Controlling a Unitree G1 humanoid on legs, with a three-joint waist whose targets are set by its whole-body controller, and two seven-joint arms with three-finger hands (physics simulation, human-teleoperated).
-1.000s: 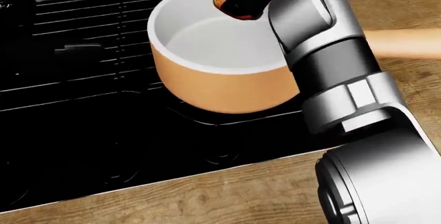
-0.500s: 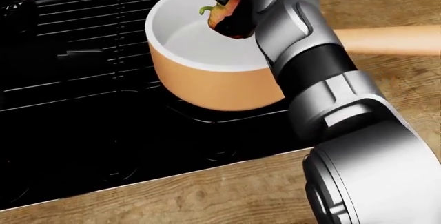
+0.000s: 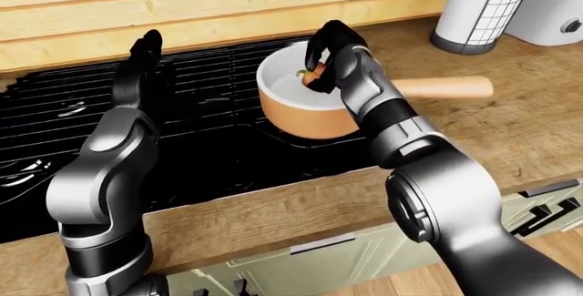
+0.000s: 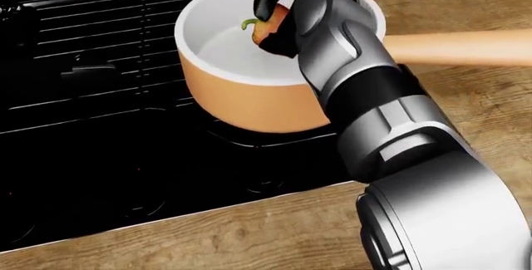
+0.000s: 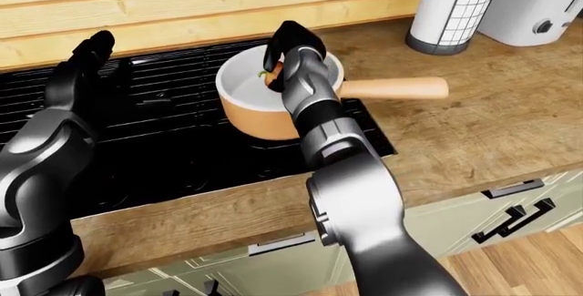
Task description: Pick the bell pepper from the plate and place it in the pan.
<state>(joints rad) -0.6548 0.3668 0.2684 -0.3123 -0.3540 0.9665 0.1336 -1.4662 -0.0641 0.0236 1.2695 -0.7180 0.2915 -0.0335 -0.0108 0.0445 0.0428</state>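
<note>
The orange pan [image 4: 249, 105] with a white inside and a wooden handle [image 4: 466, 47] stands on the black stove [image 4: 100, 127]. My right hand [image 4: 279, 17] hangs over the pan's opening, black fingers closed round the red-orange bell pepper [image 4: 267, 28], whose green stem points left. In the left-eye view the same hand [image 3: 326, 60] holds the pepper [image 3: 314, 77] just inside the pan's rim. My left hand [image 3: 141, 60] is raised over the stove's left part, fingers spread and holding nothing. No plate is in view.
A wooden counter [image 3: 510, 132] surrounds the stove. A white cylindrical appliance with a grid pattern [image 3: 483, 6] and a second white appliance [image 5: 538, 2] stand at the top right. Wooden wall planks [image 3: 227, 2] run behind the stove; cabinet drawers [image 5: 510, 221] lie below.
My right hand has moved down and left with the pepper, from above the pan's far rim to inside its opening. The pan has not moved.
</note>
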